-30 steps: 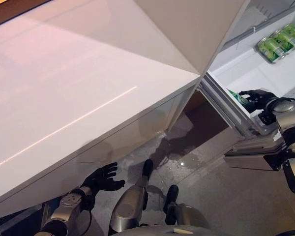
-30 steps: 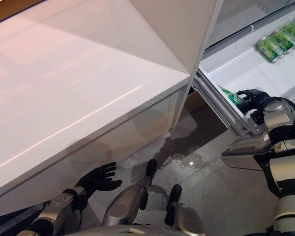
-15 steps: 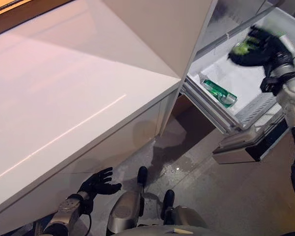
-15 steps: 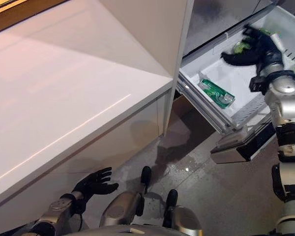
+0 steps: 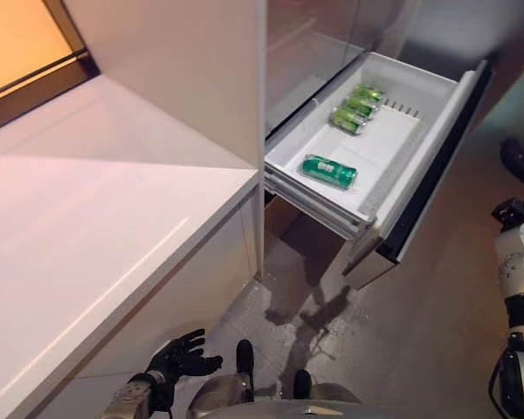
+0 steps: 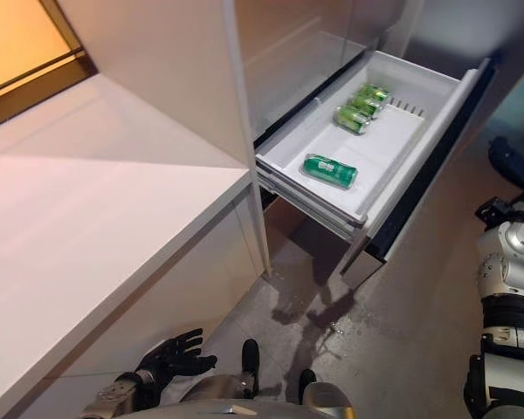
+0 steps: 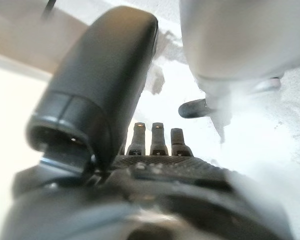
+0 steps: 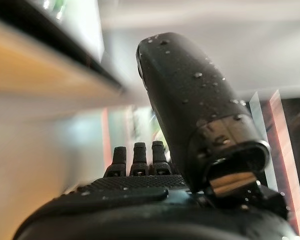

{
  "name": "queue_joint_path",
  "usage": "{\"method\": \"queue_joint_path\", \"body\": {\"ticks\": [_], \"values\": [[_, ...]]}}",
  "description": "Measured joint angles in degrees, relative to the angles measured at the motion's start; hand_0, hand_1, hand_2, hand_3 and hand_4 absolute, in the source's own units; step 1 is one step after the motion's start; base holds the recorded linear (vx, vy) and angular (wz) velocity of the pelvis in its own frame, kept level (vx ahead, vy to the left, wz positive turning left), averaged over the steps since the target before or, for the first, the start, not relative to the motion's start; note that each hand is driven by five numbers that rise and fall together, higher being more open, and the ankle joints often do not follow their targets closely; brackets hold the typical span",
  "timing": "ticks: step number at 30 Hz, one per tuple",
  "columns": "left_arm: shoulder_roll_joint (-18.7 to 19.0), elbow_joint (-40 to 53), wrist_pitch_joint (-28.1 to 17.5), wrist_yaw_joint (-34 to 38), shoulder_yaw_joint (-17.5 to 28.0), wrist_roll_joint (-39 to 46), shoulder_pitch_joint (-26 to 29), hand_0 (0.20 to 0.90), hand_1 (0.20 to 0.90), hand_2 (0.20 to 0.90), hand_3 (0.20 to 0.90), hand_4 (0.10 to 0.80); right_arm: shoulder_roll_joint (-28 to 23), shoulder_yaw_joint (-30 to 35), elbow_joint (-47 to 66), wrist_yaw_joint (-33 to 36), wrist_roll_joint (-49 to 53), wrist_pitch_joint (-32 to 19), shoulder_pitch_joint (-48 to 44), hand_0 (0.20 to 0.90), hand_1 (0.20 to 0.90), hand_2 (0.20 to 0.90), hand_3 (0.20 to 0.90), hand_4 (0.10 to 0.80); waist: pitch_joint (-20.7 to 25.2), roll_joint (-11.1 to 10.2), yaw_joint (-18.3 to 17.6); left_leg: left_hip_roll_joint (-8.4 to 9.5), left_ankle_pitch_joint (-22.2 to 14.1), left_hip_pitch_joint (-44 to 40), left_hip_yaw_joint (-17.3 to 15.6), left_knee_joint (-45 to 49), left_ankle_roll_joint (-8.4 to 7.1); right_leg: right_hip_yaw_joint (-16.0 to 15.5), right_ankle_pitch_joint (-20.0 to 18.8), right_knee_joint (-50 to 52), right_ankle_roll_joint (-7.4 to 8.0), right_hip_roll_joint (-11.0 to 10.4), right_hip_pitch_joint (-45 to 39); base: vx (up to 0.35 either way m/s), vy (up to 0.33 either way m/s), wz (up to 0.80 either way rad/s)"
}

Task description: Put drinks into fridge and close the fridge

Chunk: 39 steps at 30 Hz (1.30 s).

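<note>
The white fridge drawer [image 5: 398, 83] stands pulled out, its dark front panel [image 5: 432, 170] toward the right. One green can [image 5: 329, 170] lies on its side near the drawer's front left corner. A row of green cans [image 5: 355, 106] lies further back. My right hand [image 5: 522, 163] hangs to the right of the drawer, apart from it; in the right wrist view its fingers [image 8: 135, 159] are straight and hold nothing. My left hand [image 5: 182, 358] is low by the cabinet base, fingers spread and empty.
A long white counter [image 5: 113, 218] fills the left, with a tall white panel [image 5: 183, 70] rising beside the fridge. Wet spots mark the grey floor [image 5: 319, 314] below the drawer. An orange-lit window [image 5: 17, 44] is at the top left.
The camera has swung, showing the whole drawer. My right hand let go of the green can in the drawer, rose, then drew back to the drawer's right. The left hand stayed low.
</note>
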<state>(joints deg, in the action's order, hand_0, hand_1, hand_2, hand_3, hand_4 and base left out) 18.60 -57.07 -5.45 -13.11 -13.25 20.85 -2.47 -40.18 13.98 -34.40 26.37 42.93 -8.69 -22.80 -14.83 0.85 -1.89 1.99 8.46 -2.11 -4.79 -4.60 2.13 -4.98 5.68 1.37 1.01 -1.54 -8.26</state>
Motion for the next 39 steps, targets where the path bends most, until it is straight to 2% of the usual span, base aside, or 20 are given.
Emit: {"method": "queue_joint_path", "body": {"ticks": [4, 8, 11, 13, 17, 20, 22, 25, 28, 32, 39], "values": [[-1.01, -0.15, 0.15, -0.33, -1.22, -0.05, 1.59, 0.9, 0.9, 0.9, 0.9, 0.8, 3.1, -0.35, -1.4, 0.82, 2.86, -0.11, 0.68, 0.9, 0.9, 0.9, 0.9, 0.8, -1.33, 0.6, 0.24, -0.24, -2.81, 4.02, 0.14, 7.43, 0.24, -0.02, 2.76, 6.99, -0.63, -0.22, 3.88, -0.055, -0.033, -0.01], [-0.99, 0.0, 0.24, 0.1, -2.32, 0.01, 5.31, 0.9, 0.9, 0.9, 0.9, 0.8, 3.74, -2.04, -1.41, 0.6, 4.5, -1.21, -0.86, 0.9, 0.9, 0.9, 0.9, 0.8, -6.07, 0.58, 2.06, 0.0, -5.07, 9.3, 0.43, 15.2, 0.17, -0.26, 7.55, 19.07, -1.11, -1.67, 11.37, -0.121, -0.033, 0.04], [-0.9, 1.72, 0.1, 0.3, -2.18, 1.78, 7.65, 0.9, 0.9, 0.9, 0.9, 0.8, 3.94, -2.77, -1.42, 0.43, 7.69, -1.31, -3.64, 0.9, 0.9, 0.9, 0.9, 0.8, -10.33, 0.73, 3.55, 0.16, -5.93, 14.4, 0.18, 19.63, -0.14, -0.29, 9.18, 25.94, -1.54, -2.38, 17.58, -0.152, 0.004, 0.04], [-0.88, 2.67, -0.61, 0.47, -2.35, 2.72, 8.93, 0.9, 0.9, 0.9, 0.9, 0.8, 4.62, -2.98, -1.45, 0.44, 9.19, -1.34, -5.48, 0.9, 0.9, 0.9, 0.9, 0.8, -12.06, 0.82, 4.13, 0.31, -6.23, 17.49, 0.06, 21.82, 0.15, -0.06, 10.07, 29.29, -2.1, -2.98, 21.22, -0.148, 0.025, 0.03], [-0.99, 4.74, -1.3, 2.26, -2.71, 4.52, 10.81, 0.9, 0.9, 0.9, 0.9, 0.8, 5.21, -3.87, -1.5, -0.26, 11.81, -1.35, -8.94, 0.9, 0.9, 0.9, 0.9, 0.8, -15.4, 1.41, 4.17, 1.29, -7.32, 23.07, -0.03, 27.53, 1.35, 0.24, 11.64, 35.92, -1.53, -4.14, 26.73, -0.09, 0.026, 0.04], [-1.02, 4.53, -1.39, 3.25, -2.57, 5.25, 12.23, 0.9, 0.9, 0.9, 0.9, 0.8, 5.31, -4.64, -1.52, -2.41, 12.97, -1.5, -9.59, 0.9, 0.9, 0.9, 0.9, 0.8, -16.27, 1.58, 4.46, 1.63, -7.65, 25.76, -0.19, 29.93, 1.78, 0.39, 12.42, 38.79, -1.37, -4.82, 29.43, 0.026, 0.033, 0.02], [-1.02, 5.03, -1.4, 3.99, -2.41, 5.74, 12.25, 0.9, 0.9, 0.9, 0.9, 0.8, 5.31, -5.25, -1.42, -6.45, 13.95, -1.73, -9.82, 0.9, 0.9, 0.9, 0.9, 0.8, -16.49, 1.63, 4.46, 1.92, -8.44, 27.22, -0.36, 31.93, 2.27, 0.86, 12.92, 40.82, -1.17, -5.11, 30.91, 0.012, 0.041, -0.01], [-1.05, 6.17, -1.12, 4.39, -2.11, 6.39, 12.13, 0.9, 0.9, 0.9, 0.9, 0.8, 5.3, -7.53, -0.6, -12.54, 13.94, -2.21, -9.97, 0.9, 0.9, 0.9, 0.9, 0.8, -16.59, 1.75, 4.42, 2.11, -8.46, 29.02, -0.14, 33.36, 2.26, 1.05, 12.97, 42.59, -1.15, -5.23, 32.76, -0.007, 0.012, -0.01], [-1.1, 6.96, -1.08, 4.61, -1.98, 6.62, 11.56, 0.9, 0.9, 0.9, 0.9, 0.8, 5.3, -9.52, 0.72, -15.55, 13.75, -3.24, -9.97, 0.9, 0.9, 0.9, 0.9, 0.8, -16.6, 1.78, 4.44, 2.5, -8.41, 29.57, 0.2, 33.3, 2.16, 0.88, 12.89, 43.0, -1.27, -5.25, 33.28, 0.002, 0.009, 0.01], [-1.25, 7.4, -1.09, 4.26, -2.0, 6.78, 11.26, 0.9, 0.9, 0.9, 0.9, 0.8, 4.59, -11.76, 2.07, -16.7, 9.96, -4.12, -11.19, 0.9, 0.9, 0.9, 0.9, 0.8, -16.73, 1.97, 4.43, 3.31, -8.28, 29.98, 0.93, 33.01, 1.95, 0.58, 12.67, 43.37, -1.57, -5.87, 34.0, 0.008, 0.031, 0.05], [-1.67, 7.19, -1.97, 3.73, -1.96, 8.07, 10.74, 0.9, 0.9, 0.9, 0.9, 0.8, 2.48, -19.03, 2.07, -16.17, -1.23, -3.43, -16.62, 0.9, 0.9, 0.9, 0.9, 0.8, -17.05, 2.6, 5.18, 4.06, -7.15, 29.58, 4.04, 31.53, 0.55, -1.08, 12.52, 42.45, -1.88, -5.68, 33.13, 0.048, 0.048, 0.08]]}}
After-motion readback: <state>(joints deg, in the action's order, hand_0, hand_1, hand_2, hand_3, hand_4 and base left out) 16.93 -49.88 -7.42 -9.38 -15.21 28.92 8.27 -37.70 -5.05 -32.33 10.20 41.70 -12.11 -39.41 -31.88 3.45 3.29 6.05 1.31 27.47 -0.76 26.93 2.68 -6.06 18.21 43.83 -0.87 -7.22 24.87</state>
